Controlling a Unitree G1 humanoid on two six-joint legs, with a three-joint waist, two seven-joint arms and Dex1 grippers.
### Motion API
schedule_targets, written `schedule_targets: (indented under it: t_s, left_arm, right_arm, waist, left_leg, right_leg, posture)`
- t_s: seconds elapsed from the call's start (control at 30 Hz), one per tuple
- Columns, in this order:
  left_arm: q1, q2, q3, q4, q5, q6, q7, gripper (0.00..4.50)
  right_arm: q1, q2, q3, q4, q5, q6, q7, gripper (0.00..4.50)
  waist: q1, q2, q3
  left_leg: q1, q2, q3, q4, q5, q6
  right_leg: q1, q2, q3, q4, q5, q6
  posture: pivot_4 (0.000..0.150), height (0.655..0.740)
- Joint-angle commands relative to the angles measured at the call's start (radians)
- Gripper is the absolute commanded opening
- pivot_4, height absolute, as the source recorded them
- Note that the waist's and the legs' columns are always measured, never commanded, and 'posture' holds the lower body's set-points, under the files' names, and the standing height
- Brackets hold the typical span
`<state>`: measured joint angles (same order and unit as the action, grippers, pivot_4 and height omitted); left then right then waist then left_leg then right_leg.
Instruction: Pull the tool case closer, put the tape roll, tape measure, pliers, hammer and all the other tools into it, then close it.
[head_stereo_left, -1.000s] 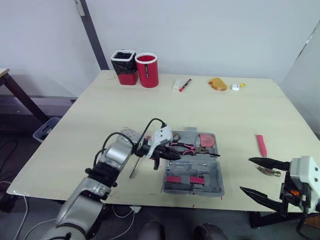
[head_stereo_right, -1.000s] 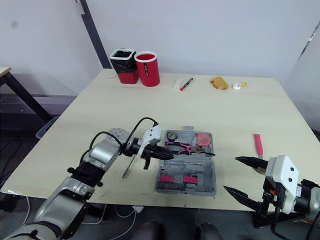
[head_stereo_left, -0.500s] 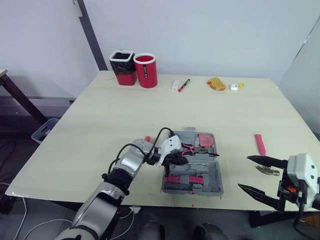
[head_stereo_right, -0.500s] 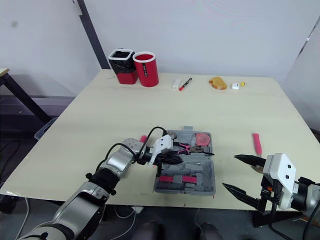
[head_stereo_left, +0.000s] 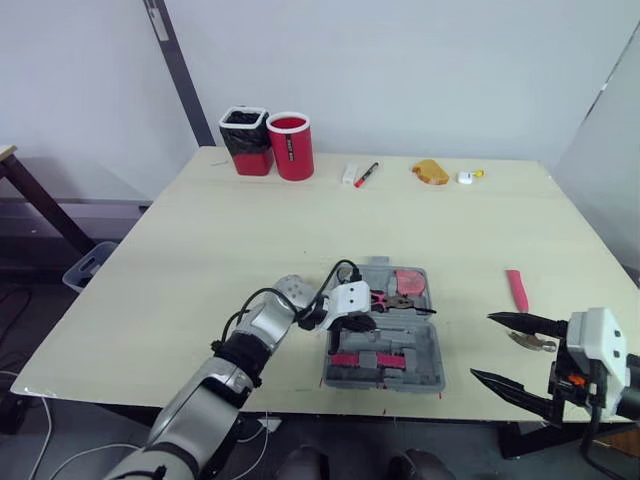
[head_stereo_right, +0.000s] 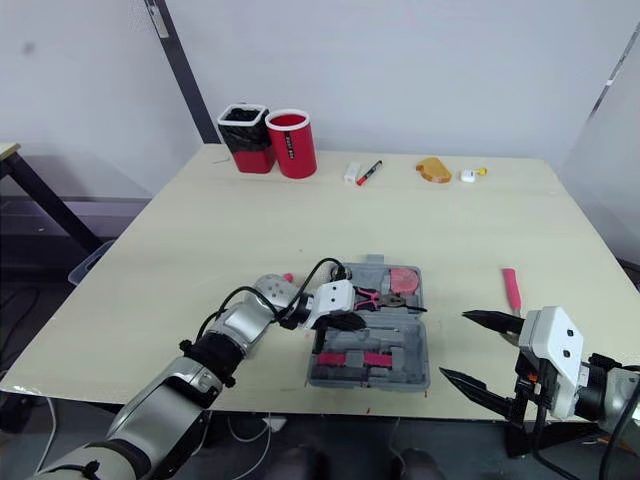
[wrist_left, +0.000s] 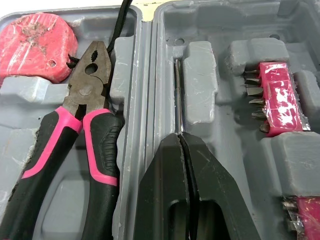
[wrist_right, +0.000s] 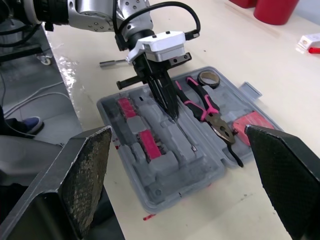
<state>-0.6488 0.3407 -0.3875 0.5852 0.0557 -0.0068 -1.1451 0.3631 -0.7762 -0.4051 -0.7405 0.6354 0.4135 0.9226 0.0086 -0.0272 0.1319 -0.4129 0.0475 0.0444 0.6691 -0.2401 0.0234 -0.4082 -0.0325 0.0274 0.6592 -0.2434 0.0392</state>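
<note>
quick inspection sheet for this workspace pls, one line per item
surface: pale wooden table
job's things: tool case open near front edge; pliers, tape measure, tape roll inside; pink tool outside, right of case
clutter: red cup, marker at far edge
grippers: left gripper shut on thin rod inside case; right gripper open, off case's right
cables: black cable from left wrist back to its own arm
surroundings: white wall, side table at left

The grey tool case (head_stereo_left: 425, 352) lies open at the table's (head_stereo_left: 300, 220) 6 o'clock edge, holding a tape roll (wrist_right: 206, 77), black-and-pink pliers (wrist_left: 75, 145) and, at its 1 o'clock corner, a red tape measure (wrist_left: 35, 47). A pink tool (head_stereo_left: 517, 290) lies flat at the case's 3 o'clock.
</note>
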Motion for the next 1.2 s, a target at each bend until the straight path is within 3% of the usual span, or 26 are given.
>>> schedule_targets:
  t_s: [0.03, 0.27, 0.5, 0.63, 0.83, 1.03, 1.2]
  left_arm:
    - [0.047, 0.012, 0.105, -0.093, -0.102, 0.094, 0.019, 0.05]
    - [0.284, 0.06, 0.445, -0.429, -0.3, 0.259, 0.269, 0.05]
    - [0.532, 0.103, 0.642, -0.62, -0.436, 0.331, 0.338, 0.05]
    - [0.68, 0.118, 0.696, -0.703, -0.486, 0.329, 0.334, 1.76]
    - [0.857, 0.159, 0.775, -0.731, -0.521, 0.295, 0.299, 4.48]
    - [1.005, 0.199, 0.853, -0.732, -0.536, 0.271, 0.272, 4.48]
    - [1.026, 0.195, 0.844, -0.755, -0.545, 0.26, 0.278, 4.48]
  right_arm:
    - [-0.023, 0.028, 0.018, -0.013, -0.021, -0.019, -0.05, 4.5]
    - [-0.125, 0.18, 0.196, 0.048, -0.177, -0.027, -0.266, 4.5]
    - [-0.2, 0.327, 0.27, 0.277, -0.265, -0.128, -0.342, 4.5]
    - [-0.149, 0.331, 0.194, 0.391, -0.271, -0.209, -0.326, 4.5]
    - [0.01, 0.304, 0.074, 0.409, -0.214, -0.271, -0.242, 4.5]
    - [0.165, 0.264, -0.058, 0.4, -0.178, -0.27, -0.196, 4.5]
    - [0.145, 0.239, -0.101, 0.431, -0.159, -0.253, -0.198, 4.5]
  waist:
    - [-0.004, 0.0, 0.0]
    - [-0.02, 0.0, 0.001]
    - [-0.018, 0.0, 0.001]
    - [-0.008, 0.001, 0.001]
    - [-0.007, 0.002, 0.002]
    - [-0.017, 0.004, 0.003]
    - [-0.019, 0.005, 0.004]
  left_leg:
    - [0.0, 0.0, 0.0, 0.0, 0.0, 0.0]
    - [0.0, 0.004, -0.003, 0.0, 0.0, 0.0]
    - [0.0, 0.006, 0.0, -0.001, 0.0, 0.0]
    - [-0.001, 0.006, 0.003, 0.0, 0.0, 0.0]
    - [0.001, 0.008, 0.003, -0.002, 0.0, 0.0]
    - [0.002, 0.009, 0.002, -0.004, -0.001, -0.001]
    - [0.002, 0.009, 0.002, -0.004, -0.003, -0.005]
  right_leg:
    - [0.0, 0.0, 0.0, 0.0, 0.0, 0.0]
    - [-0.002, 0.001, 0.0, 0.002, 0.0, 0.0]
    - [-0.002, 0.0, 0.0, 0.001, 0.0, 0.0]
    - [-0.002, -0.001, 0.0, 0.001, 0.0, 0.0]
    - [-0.002, -0.001, 0.0, 0.0, -0.001, -0.001]
    - [-0.003, -0.004, 0.001, -0.001, -0.002, -0.002]
    - [-0.005, -0.012, 0.0, -0.001, -0.004, 0.002]
  posture:
    - [0.15, 0.74]
    - [0.15, 0.74]
    - [0.15, 0.74]
    - [0.15, 0.74]
    - [0.15, 0.74]
    - [0.15, 0.74]
    - [0.15, 0.74]
